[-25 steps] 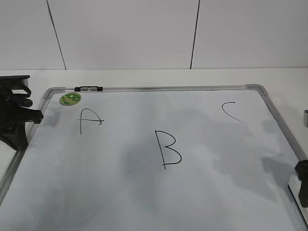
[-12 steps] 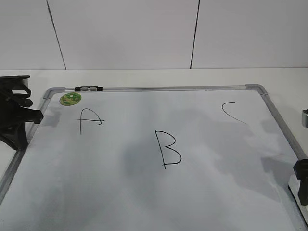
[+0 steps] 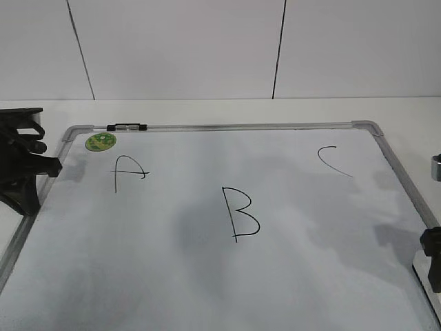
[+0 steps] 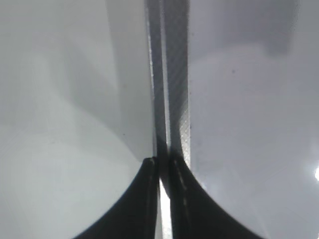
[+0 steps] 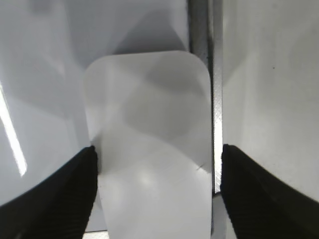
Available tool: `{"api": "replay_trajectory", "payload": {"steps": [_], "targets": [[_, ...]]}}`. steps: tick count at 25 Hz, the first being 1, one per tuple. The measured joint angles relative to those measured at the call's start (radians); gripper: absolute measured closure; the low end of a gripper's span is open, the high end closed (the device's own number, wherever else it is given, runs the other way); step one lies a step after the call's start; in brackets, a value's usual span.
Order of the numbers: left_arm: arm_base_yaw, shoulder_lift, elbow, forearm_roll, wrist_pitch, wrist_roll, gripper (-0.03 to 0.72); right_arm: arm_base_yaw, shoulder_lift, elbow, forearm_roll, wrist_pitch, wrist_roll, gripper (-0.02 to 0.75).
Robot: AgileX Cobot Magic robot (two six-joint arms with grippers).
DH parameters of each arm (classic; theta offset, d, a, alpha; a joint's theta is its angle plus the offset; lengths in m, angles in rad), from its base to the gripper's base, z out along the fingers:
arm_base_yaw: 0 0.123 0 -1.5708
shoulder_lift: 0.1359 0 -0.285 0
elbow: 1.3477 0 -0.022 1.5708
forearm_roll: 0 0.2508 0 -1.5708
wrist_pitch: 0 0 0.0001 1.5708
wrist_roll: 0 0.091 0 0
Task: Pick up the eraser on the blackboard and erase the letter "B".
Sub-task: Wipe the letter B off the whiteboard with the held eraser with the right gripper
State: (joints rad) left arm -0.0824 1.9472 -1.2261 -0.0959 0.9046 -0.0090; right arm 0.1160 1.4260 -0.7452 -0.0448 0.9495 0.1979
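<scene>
- White glossy eraser (image 5: 149, 144) lies at the blackboard (image 3: 207, 276) right edge, against the frame; the far finger could catch on that frame and skid the eraser.
- Right gripper (image 5: 157, 191) hangs wide open astride it, holding nothing.
- Left gripper (image 4: 163, 199) rests closed, empty, over the left frame.
- Letter "B" (image 3: 241, 214) sits mid-board, untouched.

The large white dry-erase board with a silver-grey metal frame (image 3: 375, 141) bears three black handwritten capitals: "A" (image 3: 129, 172) near its far left, "B" (image 3: 241, 214) in the middle, and "C" (image 3: 332, 160) toward the far right.
</scene>
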Motion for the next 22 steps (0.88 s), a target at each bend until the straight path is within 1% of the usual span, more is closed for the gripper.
{"api": "replay_trajectory", "payload": {"steps": [8,14,22], "targets": [[0.0,0.0,0.0,0.0,0.0,0.0,0.663,0.0,0.0,0.0,0.0,-0.001,0.0,0.148],[0.0,0.0,0.0,0.0,0.0,0.0,0.663,0.0,0.0,0.0,0.0,-0.002,0.0,0.081],[0.0,0.0,0.0,0.0,0.0,0.0,0.663,0.0,0.042,0.0,0.016,0.004,0.0,0.077]]}}
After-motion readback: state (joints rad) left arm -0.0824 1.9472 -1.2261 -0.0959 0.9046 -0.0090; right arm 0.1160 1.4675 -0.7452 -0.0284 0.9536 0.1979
